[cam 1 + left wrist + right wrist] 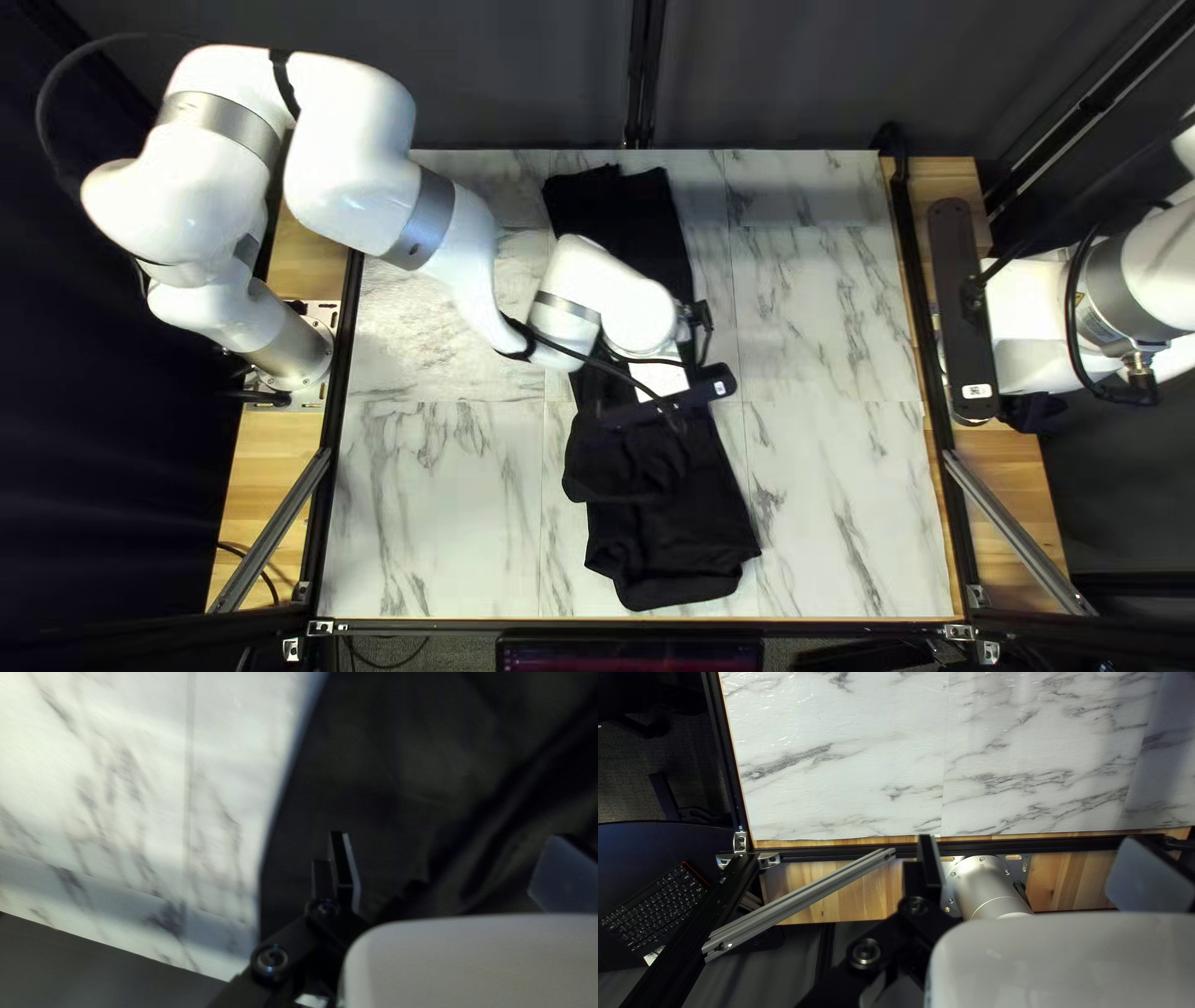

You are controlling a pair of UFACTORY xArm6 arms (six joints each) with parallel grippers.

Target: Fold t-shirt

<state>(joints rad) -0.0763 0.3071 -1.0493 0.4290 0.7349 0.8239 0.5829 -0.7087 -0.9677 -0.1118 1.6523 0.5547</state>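
The black t-shirt [679,523] lies as a long, narrow strip from the table's far edge towards its near edge, rumpled in its nearer half. Over its middle hangs my left gripper [666,398], its fingertips hidden from above. In the left wrist view, the left gripper [451,871] is open with its fingers wide apart, and the shirt [398,765] spreads ahead of and beneath it. My right gripper [965,311] is beyond the table's right edge, away from the shirt. Seen from its own wrist, the right gripper [1039,868] is open and holds nothing.
My left arm [461,249] reaches over the far left of the marble-patterned table [436,498]. Black rails border the table, with a metal strut [1015,529] at its right side. In the right wrist view, an arm base [986,886] and a keyboard [657,905] show.
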